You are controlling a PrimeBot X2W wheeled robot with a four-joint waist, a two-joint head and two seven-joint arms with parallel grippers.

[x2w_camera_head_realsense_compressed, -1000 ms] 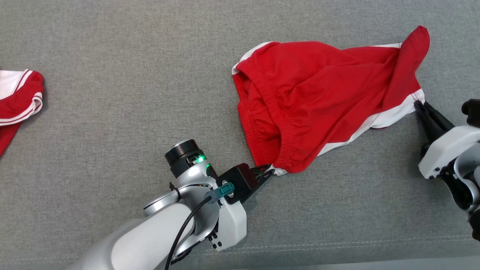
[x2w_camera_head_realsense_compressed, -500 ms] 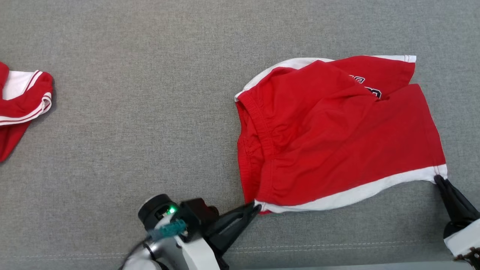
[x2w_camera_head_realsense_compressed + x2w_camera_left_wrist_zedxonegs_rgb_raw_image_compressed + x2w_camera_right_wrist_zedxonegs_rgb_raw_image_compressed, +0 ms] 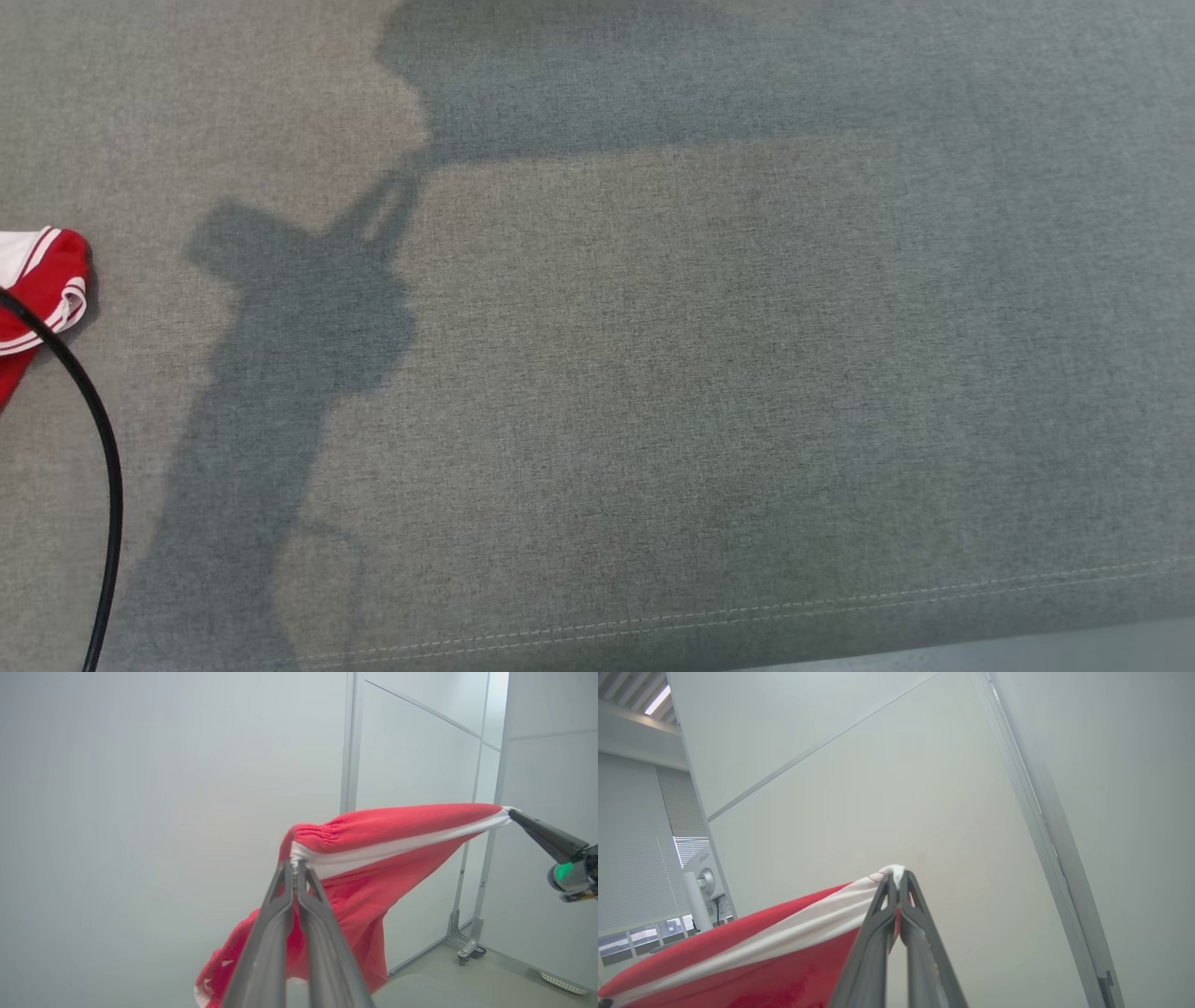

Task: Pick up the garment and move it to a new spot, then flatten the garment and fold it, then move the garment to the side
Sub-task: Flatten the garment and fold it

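Note:
The garment point(image 3: 387, 821) is a pair of red shorts with a white side stripe, hanging in the air and stretched between both grippers. My left gripper point(image 3: 294, 864) is shut on the corner at the gathered waistband. In the same left wrist view my right gripper point(image 3: 511, 813) pinches the far white corner. The right wrist view shows my right gripper point(image 3: 896, 877) shut on the white hem of the garment point(image 3: 738, 952), which falls away to the lower left. In the head view, shadows of an arm and of the stretched cloth lie on the grey surface point(image 3: 653, 392).
Another red and white garment point(image 3: 42, 280) lies at the left edge of the grey surface, with a black cable point(image 3: 105, 448) curving in front of it. A stitched seam runs along the surface's near edge. Pale partition walls stand behind the arms, and a monitor point(image 3: 703, 877).
The shorts lay on the surface, pinched at two near corners; both grippers have now lifted them into the air, out of the head view. Only shadows remain there.

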